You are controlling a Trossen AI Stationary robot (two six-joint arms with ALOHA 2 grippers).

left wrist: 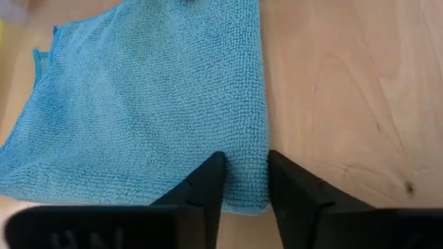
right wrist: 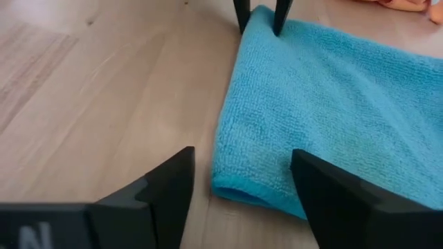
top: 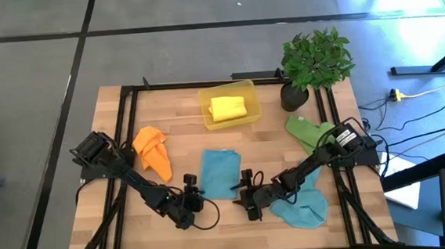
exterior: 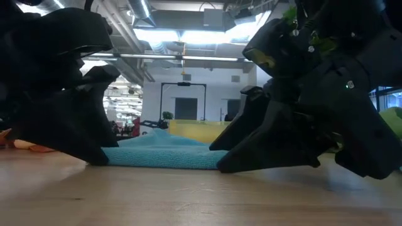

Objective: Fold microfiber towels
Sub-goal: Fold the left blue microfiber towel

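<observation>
- While both arms crouch low at the near edge of the table [top: 111, 109], the left gripper [left wrist: 243, 185] straddles one near corner of the teal-blue towel [top: 219, 172], fingers narrowed around the hem with only a thin strip of cloth between them; whether they truly pinch it yet, I cannot tell.
- Opposite it, the right gripper [right wrist: 239, 181] stands spread wide at the other near corner, fingers either side of the rounded, doubled edge, not clamped on anything.
- That towel lies mid-table, flat, already doubled over by the look of it.
- Soft, light terry like this should drape and sag, so I would take it right at the corners, both layers together, or the under layer may slip free.
- Farther out: a second teal-blue towel [top: 303, 207] rumpled beneath the right arm, a green towel [top: 308, 131] beside it, an orange towel [top: 154, 151] crumpled by the left arm, and a yellow towel [top: 228, 108] in the yellow bin [top: 205, 100] near the potted plant [top: 316, 59].
</observation>
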